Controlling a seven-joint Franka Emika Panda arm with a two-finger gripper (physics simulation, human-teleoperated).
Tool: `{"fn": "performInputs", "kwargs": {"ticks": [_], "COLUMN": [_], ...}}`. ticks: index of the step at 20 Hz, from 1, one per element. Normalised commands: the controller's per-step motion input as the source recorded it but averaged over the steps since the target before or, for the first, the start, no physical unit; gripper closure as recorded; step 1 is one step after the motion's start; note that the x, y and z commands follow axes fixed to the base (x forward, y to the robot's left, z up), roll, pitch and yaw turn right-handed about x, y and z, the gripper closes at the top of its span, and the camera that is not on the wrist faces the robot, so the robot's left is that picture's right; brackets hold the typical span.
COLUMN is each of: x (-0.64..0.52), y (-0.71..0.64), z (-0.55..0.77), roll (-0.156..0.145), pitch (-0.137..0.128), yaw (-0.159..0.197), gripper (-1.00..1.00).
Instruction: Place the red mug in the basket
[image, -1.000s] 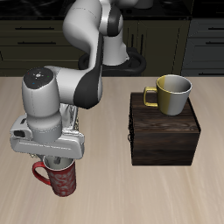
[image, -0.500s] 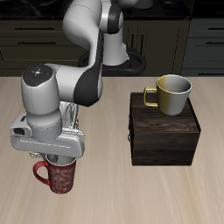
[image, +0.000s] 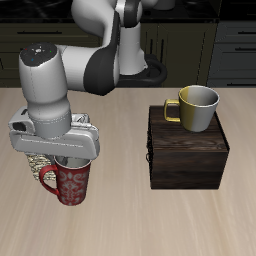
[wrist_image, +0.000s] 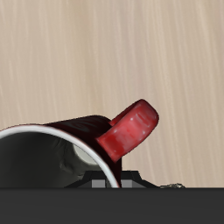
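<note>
The red mug (image: 72, 184), dark red with a pale pattern, hangs upright under my gripper (image: 68, 162), which is shut on its rim and holds it off the table. Its red handle (image: 47, 180) points away from the wooden box. The tan wicker basket (image: 36, 164) is mostly hidden behind my hand and the mug; only bits of weave show beside and behind the hand. In the wrist view the mug's rim and grey inside (wrist_image: 44, 156) and its handle (wrist_image: 129, 129) take up the lower left and middle of the frame over bare wood table.
A dark wooden box (image: 188, 152) stands beside the arm, with a grey, yellow-handled mug (image: 196, 108) on top. Dark cabinets run along the back.
My gripper has risen and moved back a little with the red mug, lifting it off the table. The basket's weave now shows beside the hand.
</note>
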Motion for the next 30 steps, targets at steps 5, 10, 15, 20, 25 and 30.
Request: {"fn": "performInputs", "kwargs": {"ticks": [5,10,15,20,25,30], "x": [-0.21,-0.17,-0.23,-0.27,-0.30,-0.24], "y": [0.06,-0.06,-0.10,-0.10,-0.04,-0.10], "z": [0.56,0.47,0.56,0.46,0.28,0.16], "roll": [0.031,0.004,-0.010,-0.006,0.003,-0.009], "pitch": [-0.058,-0.054,-0.061,-0.055,-0.040,-0.027], "yaw": [0.028,0.033,0.027,0.017,0.028,0.017], "gripper": [1.00,1.00,1.00,1.00,1.00,1.00]}}
